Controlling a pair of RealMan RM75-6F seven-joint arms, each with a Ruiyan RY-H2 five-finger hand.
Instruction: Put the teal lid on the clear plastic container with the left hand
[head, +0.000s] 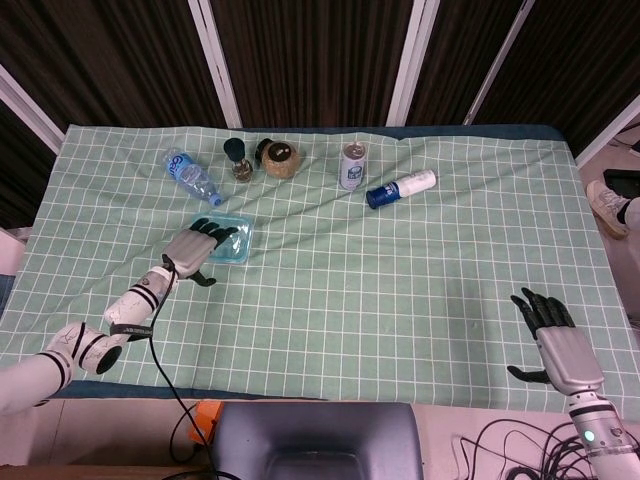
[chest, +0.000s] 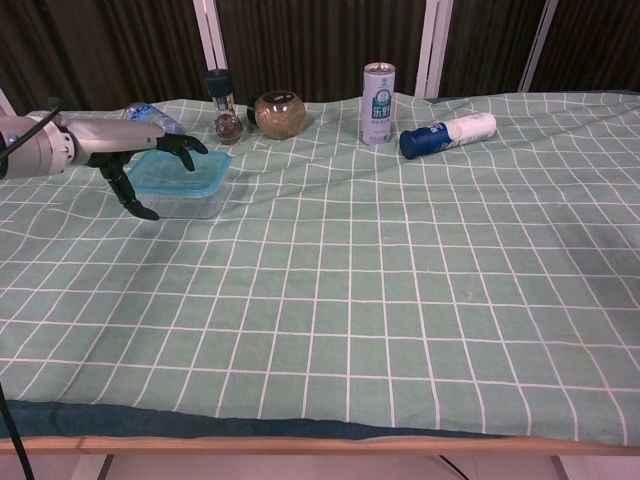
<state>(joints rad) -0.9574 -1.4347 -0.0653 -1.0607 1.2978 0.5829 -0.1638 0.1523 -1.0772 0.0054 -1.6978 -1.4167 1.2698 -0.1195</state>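
The teal lid (head: 228, 238) (chest: 182, 172) lies on top of the clear plastic container (chest: 190, 205) at the table's left. My left hand (head: 190, 250) (chest: 138, 158) hovers at the container's near-left side, fingers spread over the lid's edge and thumb hanging down, holding nothing. Far off at the near right edge, my right hand (head: 558, 344) hovers open over the cloth, seen only in the head view.
Along the back stand a lying water bottle (head: 190, 176), a dark pepper grinder (head: 236, 157), a round brown jar (head: 279, 159), a silver can (head: 352, 166) and a lying blue-and-white bottle (head: 399, 188). A green checked cloth (head: 380, 290) covers the table.
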